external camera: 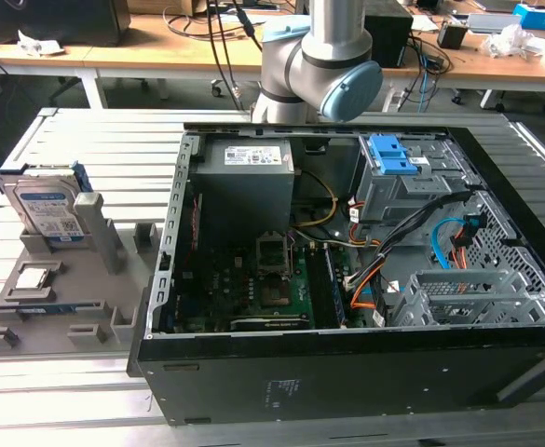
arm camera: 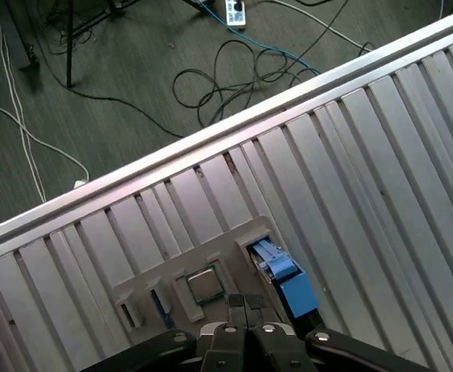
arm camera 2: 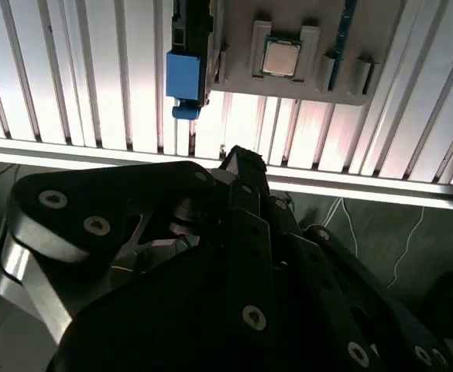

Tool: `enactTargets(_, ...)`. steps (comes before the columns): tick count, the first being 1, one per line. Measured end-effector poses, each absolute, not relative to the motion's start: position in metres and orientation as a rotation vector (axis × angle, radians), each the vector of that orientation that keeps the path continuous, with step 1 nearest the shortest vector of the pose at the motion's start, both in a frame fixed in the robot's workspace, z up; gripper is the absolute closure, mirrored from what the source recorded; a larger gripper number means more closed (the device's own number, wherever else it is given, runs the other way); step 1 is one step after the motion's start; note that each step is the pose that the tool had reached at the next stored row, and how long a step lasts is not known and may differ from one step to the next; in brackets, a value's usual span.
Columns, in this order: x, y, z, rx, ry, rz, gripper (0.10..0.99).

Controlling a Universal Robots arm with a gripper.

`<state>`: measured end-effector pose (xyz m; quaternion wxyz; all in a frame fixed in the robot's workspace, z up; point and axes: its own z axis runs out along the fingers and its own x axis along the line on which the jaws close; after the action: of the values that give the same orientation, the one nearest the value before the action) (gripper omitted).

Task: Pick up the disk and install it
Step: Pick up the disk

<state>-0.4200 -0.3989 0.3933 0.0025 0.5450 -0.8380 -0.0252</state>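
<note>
the disk stands upright on its edge in a slot of the grey holder on the slatted table, at the exterior view's left of the open computer case. in both wrist views the gripper is well apart from the disk, with its fingers pressed together and nothing between them.

One arm, gripper closed and empty.
Arm: grey joint housing with a blue end cap, at the top of the exterior view. Gripper: black linkage body, pointing down; fingers pressed together in both wrist views.
</note>
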Motion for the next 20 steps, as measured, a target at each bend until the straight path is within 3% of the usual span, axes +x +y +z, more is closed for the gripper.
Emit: enactTargets(20,-0.4201,-0.3989,0.3933,2.066,-2.349,-0.077,0.98)
